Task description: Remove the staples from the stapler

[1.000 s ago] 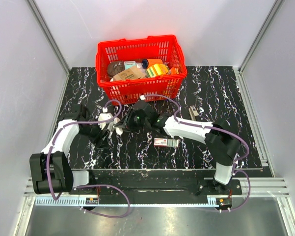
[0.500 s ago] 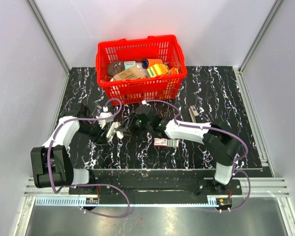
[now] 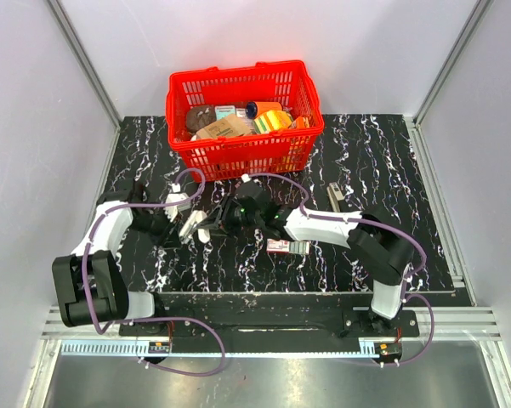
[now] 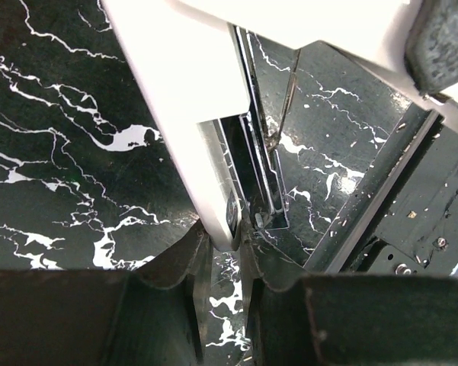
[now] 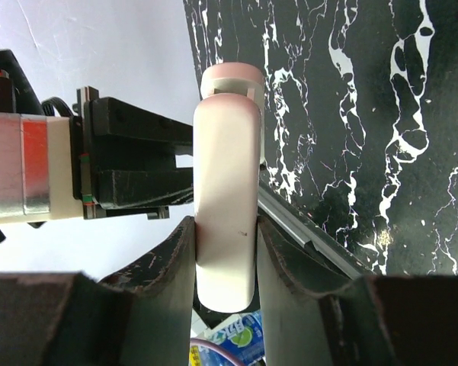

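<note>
Black, white-veined tabletop [image 3: 366, 161] fills the overhead view, with a red basket [image 3: 238, 157] of packaged goods at top centre. Left of centre the two arms meet, and the stapler [image 5: 227, 175] is held between them. The right gripper [image 5: 225, 221] clamps the cream body across its width. In the left wrist view the left gripper [image 4: 225, 255], at the bottom edge, has its jaws drawn narrow, pinching the end of the stapler's cream arm beside a bare metal channel [image 4: 263, 191]. A red-and-white box [image 3: 287, 246] lies on the table lower right of the grippers, apart from them.

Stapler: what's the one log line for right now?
stapler: held both sides | right jaws: shut on it | left jaws: shut on it
</note>
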{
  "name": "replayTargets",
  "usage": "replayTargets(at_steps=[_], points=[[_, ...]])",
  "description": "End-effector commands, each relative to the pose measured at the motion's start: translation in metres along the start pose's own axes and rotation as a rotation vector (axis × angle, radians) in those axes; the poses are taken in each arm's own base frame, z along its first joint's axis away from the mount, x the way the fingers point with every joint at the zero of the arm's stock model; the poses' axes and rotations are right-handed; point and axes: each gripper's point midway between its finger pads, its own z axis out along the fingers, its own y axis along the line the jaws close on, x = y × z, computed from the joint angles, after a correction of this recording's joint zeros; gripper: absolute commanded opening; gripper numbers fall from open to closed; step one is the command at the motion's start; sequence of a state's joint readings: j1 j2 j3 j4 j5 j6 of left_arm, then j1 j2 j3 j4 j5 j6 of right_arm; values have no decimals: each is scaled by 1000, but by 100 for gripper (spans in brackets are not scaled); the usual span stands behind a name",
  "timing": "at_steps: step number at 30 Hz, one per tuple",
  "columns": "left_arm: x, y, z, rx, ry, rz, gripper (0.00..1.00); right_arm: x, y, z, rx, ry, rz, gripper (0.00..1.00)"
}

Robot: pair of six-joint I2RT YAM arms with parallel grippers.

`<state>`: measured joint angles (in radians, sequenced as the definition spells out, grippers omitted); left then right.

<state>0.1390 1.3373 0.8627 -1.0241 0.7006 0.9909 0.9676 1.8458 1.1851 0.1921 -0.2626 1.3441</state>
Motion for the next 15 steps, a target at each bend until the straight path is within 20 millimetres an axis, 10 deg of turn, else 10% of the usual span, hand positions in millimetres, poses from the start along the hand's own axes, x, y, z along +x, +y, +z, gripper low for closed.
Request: replayTargets(at_steps=[1,15], points=[[-16,12,-12,-61,-54,118,8,15,28,3,-117,91,-106,0],[-6,71,-48,-557,41,387,6,25,-16,15,1,192,-430,0]])
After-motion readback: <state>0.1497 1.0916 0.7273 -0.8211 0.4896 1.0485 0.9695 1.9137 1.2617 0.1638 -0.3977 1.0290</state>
